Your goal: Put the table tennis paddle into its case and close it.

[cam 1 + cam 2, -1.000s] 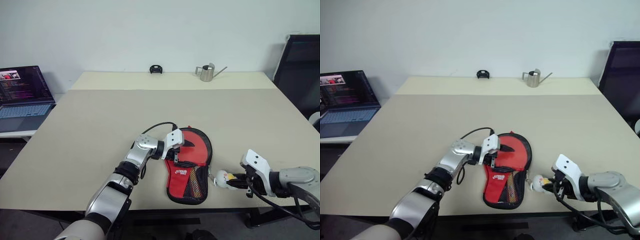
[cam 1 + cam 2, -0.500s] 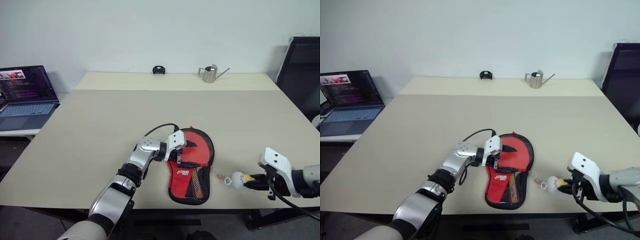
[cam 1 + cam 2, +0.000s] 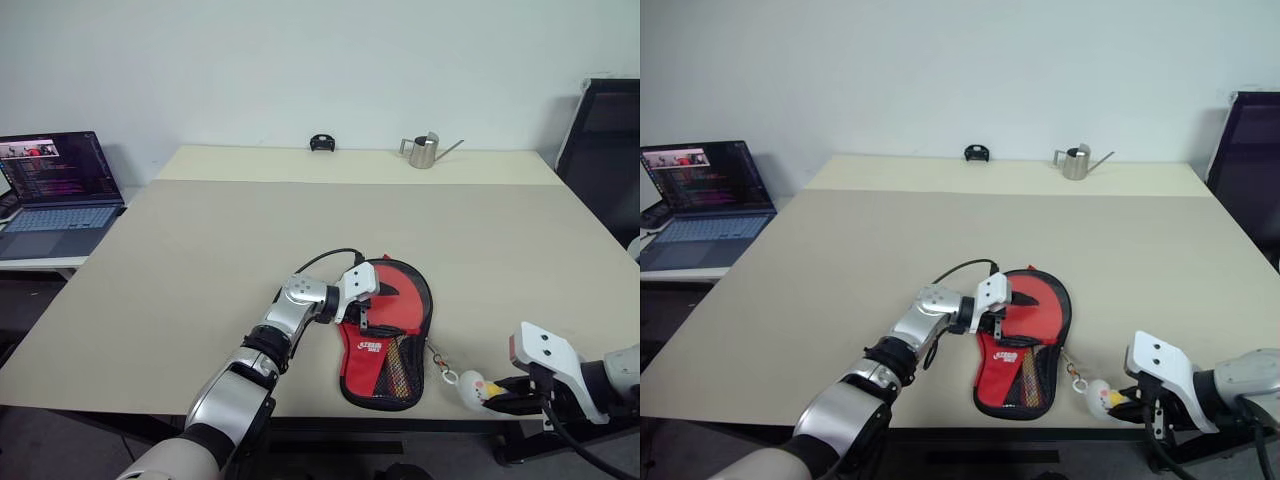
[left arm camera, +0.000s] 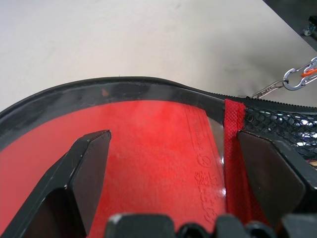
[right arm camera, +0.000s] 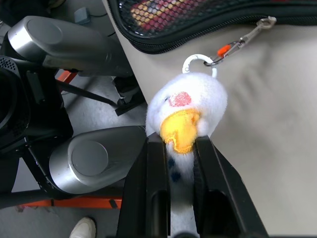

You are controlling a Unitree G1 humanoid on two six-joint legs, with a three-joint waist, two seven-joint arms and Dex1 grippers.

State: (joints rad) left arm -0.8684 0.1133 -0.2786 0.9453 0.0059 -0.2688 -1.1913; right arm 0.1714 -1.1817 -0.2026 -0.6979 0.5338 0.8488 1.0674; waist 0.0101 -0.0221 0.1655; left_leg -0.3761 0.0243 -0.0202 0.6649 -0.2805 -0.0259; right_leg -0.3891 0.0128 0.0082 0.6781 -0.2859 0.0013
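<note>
A wide beige table (image 3: 200,260) stretches in front of me to a pale wall, with a laptop (image 3: 55,195) off to my left and a small metal watering can (image 3: 425,152) at the far edge. Near the front edge lies the case (image 3: 388,335) — red side up, white logo, black piping, mesh pocket toward me. The table tennis paddle (image 4: 163,148) sits inside it, its red rubber face showing through the clear window of the round end.

My left gripper (image 3: 362,297) rests over that round end, fingers (image 4: 91,163) spread wide, grasping nothing, the red rubber lying between them.

My right gripper (image 3: 1127,400) is to the right of the case, at the table's front edge, clenched on the small white-yellow ball charm (image 5: 185,111) — a clip and thin chain (image 3: 438,360) run from the charm back to the case's zip edge.
</note>
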